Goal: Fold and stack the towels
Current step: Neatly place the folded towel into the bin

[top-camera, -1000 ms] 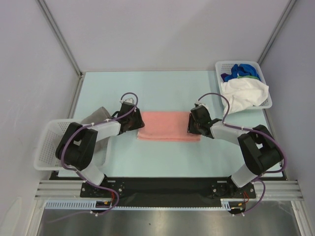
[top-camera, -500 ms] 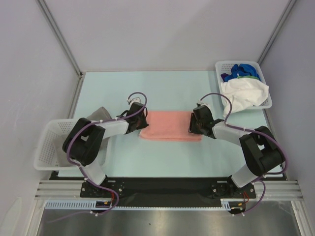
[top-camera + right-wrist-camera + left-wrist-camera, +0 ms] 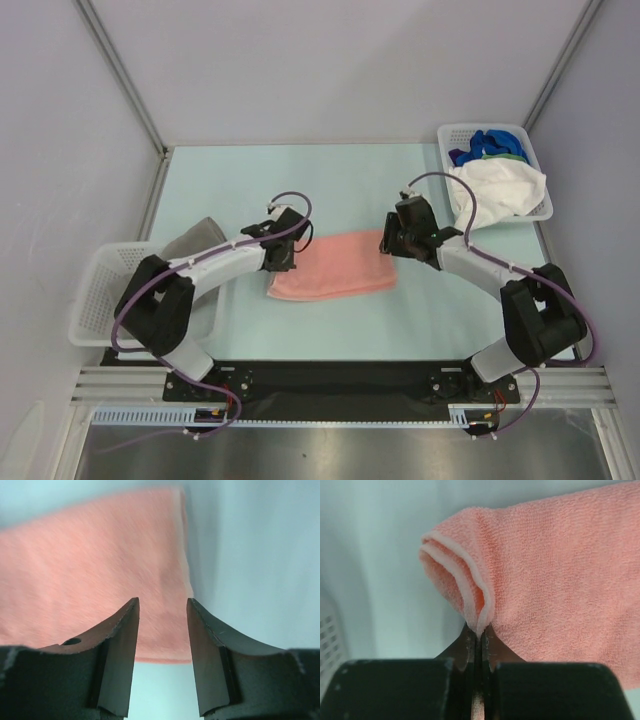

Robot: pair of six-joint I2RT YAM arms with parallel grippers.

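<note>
Salmon pink towel (image 3: 332,266) lies on the surface (image 3: 330,180) as a flat, already doubled strip, slightly askew. It sits between the two arms. The left tool (image 3: 480,635) is pressed together on this towel's left end. In the left wrist view the fingers pinch a raised pleat where two hemmed layers show one over the other. The right tool (image 3: 162,605) hangs over the towel's right end with its fingers spread and nothing between them. The fingertips do not touch the cloth.

A grey towel (image 3: 195,238) lies just beyond the pink towel's left end, in a white basket (image 3: 95,300). Well beyond its right end, a second basket (image 3: 455,135) holds the white towel (image 3: 495,190), the blue towel (image 3: 485,142) and a sliver of the green towel (image 3: 515,156), all unfolded.

By the look of it, the step in hand is a further fold of the pink towel, or its removal to the stack. The next move likely calls for the left tool to lift the pinched end with both layers kept together. It would then carry the towel to the left, toward the white basket. Meanwhile the right tool would either close on its own end or pull clear so the cloth lands square.
</note>
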